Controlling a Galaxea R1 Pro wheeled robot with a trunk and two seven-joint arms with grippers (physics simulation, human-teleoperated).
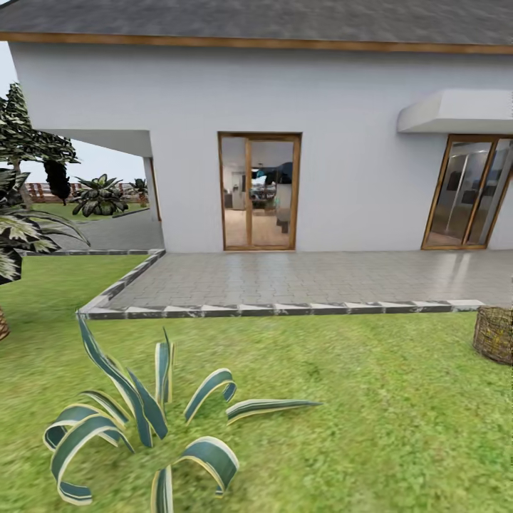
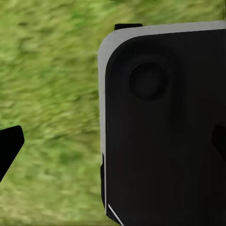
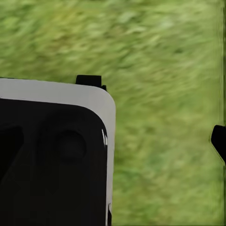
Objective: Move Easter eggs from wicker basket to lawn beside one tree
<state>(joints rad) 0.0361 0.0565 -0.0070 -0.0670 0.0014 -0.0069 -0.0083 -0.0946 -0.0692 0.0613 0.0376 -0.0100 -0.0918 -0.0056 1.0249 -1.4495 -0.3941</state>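
One wicker basket (image 1: 494, 335) sat on the lawn (image 1: 370, 399) by the white house (image 1: 285, 142). Both grippers were spread.

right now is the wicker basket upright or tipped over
Upright, it seems: the wicker basket stands on the lawn, cut by the picture's edge.

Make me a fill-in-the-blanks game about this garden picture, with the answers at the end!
1. The wicker basket stands on the lawn at the head view's ____ edge.
2. The striped spiky plant grows out of the ____.
3. Between the lawn and the white house lies a paved ____.
4. The house's doors are framed in ____.

Missing words: right; grass; patio; wood
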